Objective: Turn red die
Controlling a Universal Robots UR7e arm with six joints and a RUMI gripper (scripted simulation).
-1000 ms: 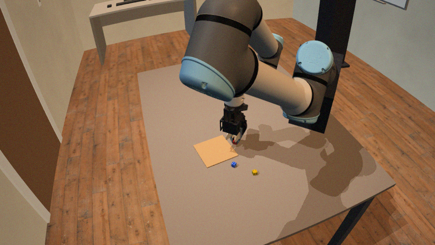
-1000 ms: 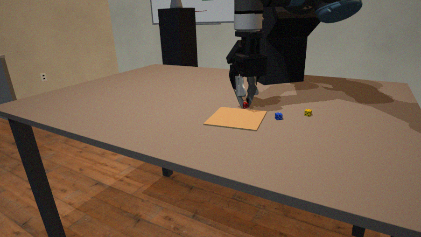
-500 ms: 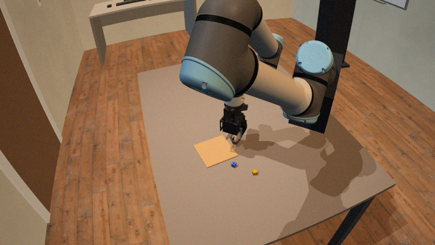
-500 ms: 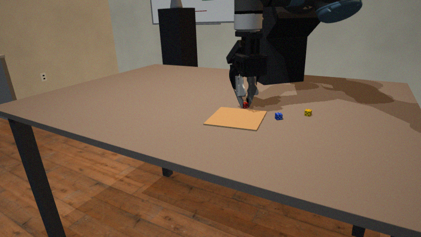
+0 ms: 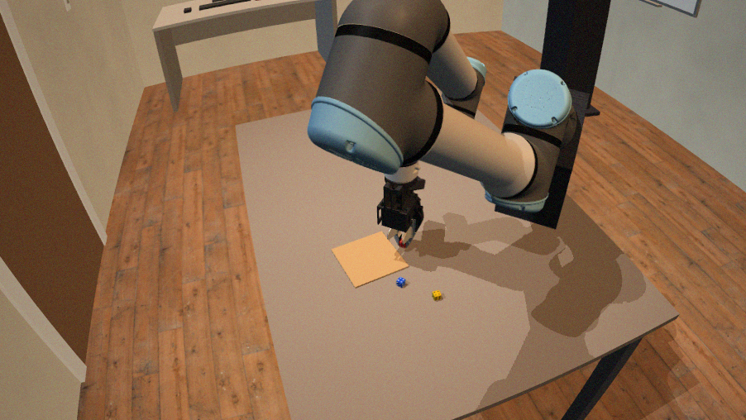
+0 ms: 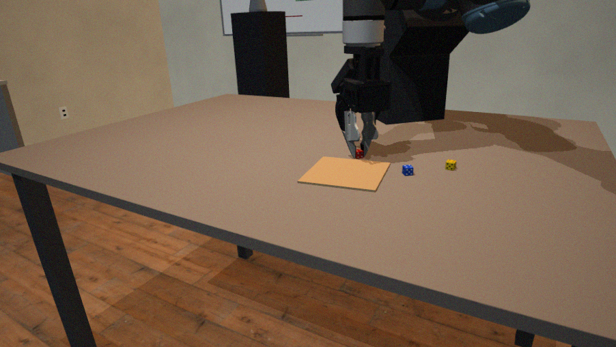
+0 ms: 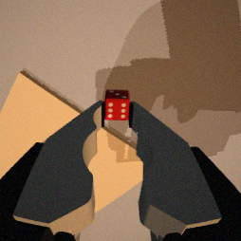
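My gripper point(image 7: 117, 103) is shut on the red die point(image 7: 117, 104), which sits between the fingertips just off the far corner of the orange mat point(image 7: 43, 128). The face of the die toward the wrist camera shows six pips. In the exterior view the red die point(image 6: 358, 153) is at table level beside the mat's far edge point(image 6: 344, 173), with the fingers point(image 6: 360, 150) pointing straight down on it. In the top view the gripper point(image 5: 402, 241) mostly hides the die point(image 5: 401, 242). The blue die point(image 6: 407, 169) lies on the table just right of the mat; it also shows in the top view point(image 5: 400, 282).
A yellow die point(image 6: 450, 164) lies on the table to the right of the blue die, also seen in the top view point(image 5: 437, 295). The arm's dark mounting column point(image 5: 566, 104) stands at the table's far side.
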